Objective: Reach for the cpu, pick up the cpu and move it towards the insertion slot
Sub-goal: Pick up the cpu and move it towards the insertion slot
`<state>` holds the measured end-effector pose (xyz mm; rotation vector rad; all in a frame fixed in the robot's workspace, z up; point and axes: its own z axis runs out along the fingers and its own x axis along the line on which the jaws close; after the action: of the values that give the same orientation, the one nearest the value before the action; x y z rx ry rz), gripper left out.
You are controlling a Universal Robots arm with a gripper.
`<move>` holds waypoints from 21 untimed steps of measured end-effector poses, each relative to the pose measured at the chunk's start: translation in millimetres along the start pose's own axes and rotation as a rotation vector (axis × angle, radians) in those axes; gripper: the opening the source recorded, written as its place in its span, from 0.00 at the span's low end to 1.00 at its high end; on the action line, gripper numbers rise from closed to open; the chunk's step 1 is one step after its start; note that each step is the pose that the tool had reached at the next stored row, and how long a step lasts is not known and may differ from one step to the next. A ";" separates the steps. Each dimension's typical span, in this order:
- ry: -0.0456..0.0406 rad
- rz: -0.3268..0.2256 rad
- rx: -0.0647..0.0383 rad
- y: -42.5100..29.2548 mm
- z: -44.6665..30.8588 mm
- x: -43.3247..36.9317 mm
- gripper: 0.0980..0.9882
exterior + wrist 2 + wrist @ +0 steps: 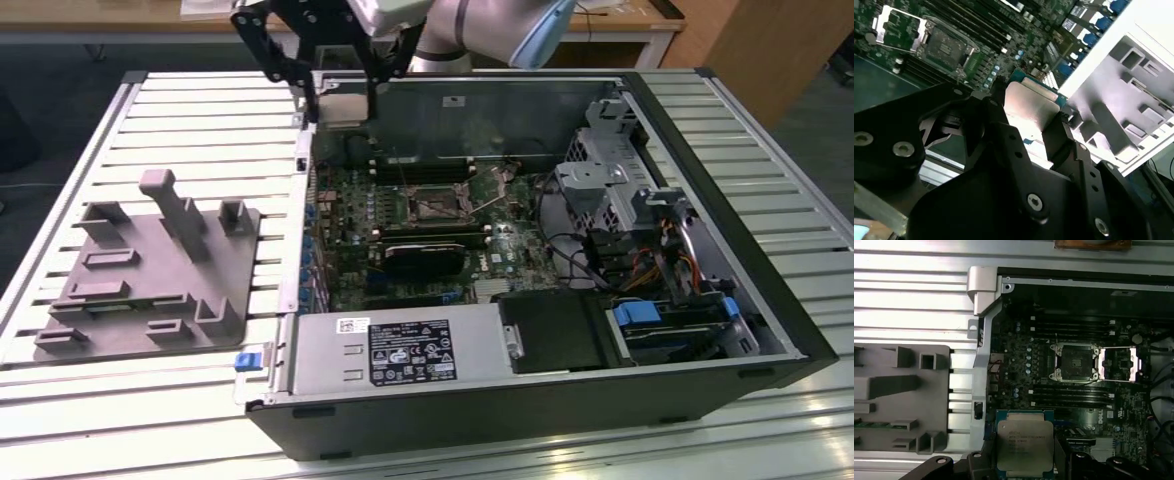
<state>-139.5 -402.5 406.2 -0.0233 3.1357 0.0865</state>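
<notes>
Gripper: the gripper (1024, 460) is closed on the cpu (1025, 444), its black fingers (1004, 130) pinching opposite edges — the chip is held in the air above the open computer case (747, 300), at its far corner.
Handling: light, stiff and thin; likely fragile underneath, so the edges look the right hold.
Insertion slot: the insertion slot (1074, 361) lies open on the motherboard, well apart from the chip.
Views: the first wrist view shows chip face and slot together; the exterior view adds the grey plastic block (147, 270) on the table (214, 130).
</notes>
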 end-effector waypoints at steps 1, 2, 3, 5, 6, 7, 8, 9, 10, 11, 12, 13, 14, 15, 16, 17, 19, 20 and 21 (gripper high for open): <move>0.0001 0.000 0.000 0.0 0.0 -4.5 0.50; 0.0001 0.000 0.000 -0.1 0.1 -9.0 0.50; 0.0002 0.000 0.000 -0.2 0.1 -13.5 0.50; 0.0004 0.000 0.000 -0.3 0.1 -22.5 0.50; 0.0004 0.000 0.000 -0.4 0.2 -26.7 0.50; 0.0005 0.000 0.000 -0.5 0.2 -30.7 0.50; 0.0006 0.000 0.000 -0.5 0.1 -34.5 0.50; 0.0006 0.000 0.000 -0.6 0.2 -38.4 0.50; 0.0008 0.000 0.000 -0.6 0.2 -41.7 0.50; 0.0010 0.000 0.000 -0.7 0.3 -44.8 0.50; 0.0013 0.000 0.000 -0.7 0.6 -48.0 0.50; 0.0018 0.000 0.000 -0.8 1.1 -51.2 0.50; 0.0026 0.000 0.000 -0.9 1.9 -54.0 0.50; 0.0035 0.000 0.000 -1.0 3.1 -56.8 0.50; 0.0044 0.000 0.000 -1.1 4.5 -59.6 0.50; 0.0052 0.000 0.000 -1.1 5.9 -62.3 0.50; 0.0066 0.000 0.000 -0.8 9.1 -67.2 0.50; 0.0074 0.000 0.000 -0.1 10.8 -69.7 0.50; 0.0080 0.000 0.000 0.9 12.5 -71.9 0.50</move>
<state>-67.6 -399.8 394.2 -0.0231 3.1437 0.0868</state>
